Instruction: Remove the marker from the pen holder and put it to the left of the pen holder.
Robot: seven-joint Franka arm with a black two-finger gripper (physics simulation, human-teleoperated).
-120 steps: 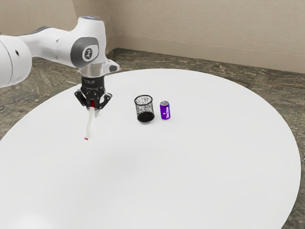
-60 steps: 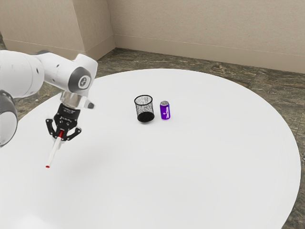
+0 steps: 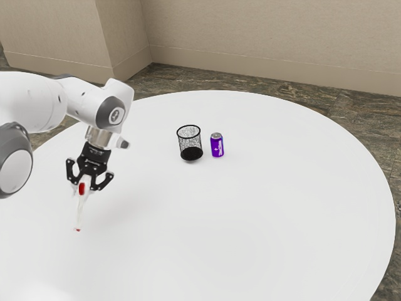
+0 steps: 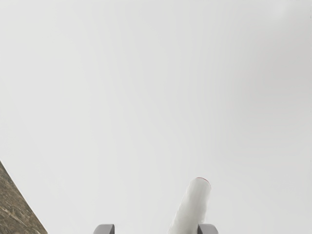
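The marker is out, tilted, near at the exterior view's left; I cannot tell if it touches the table. Around it the gripper stands spread. Farther, toward the exterior view's right, is the pen holder. Settling the marker and withdrawing seem left.

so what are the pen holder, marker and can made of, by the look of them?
Pen holder: probably black-coated metal wire; see-through mesh wall. Marker: likely plastic; smooth white barrel, red at the end. Can: probably aluminium, glossy purple print; bare silvery top. Coatings are a guess.
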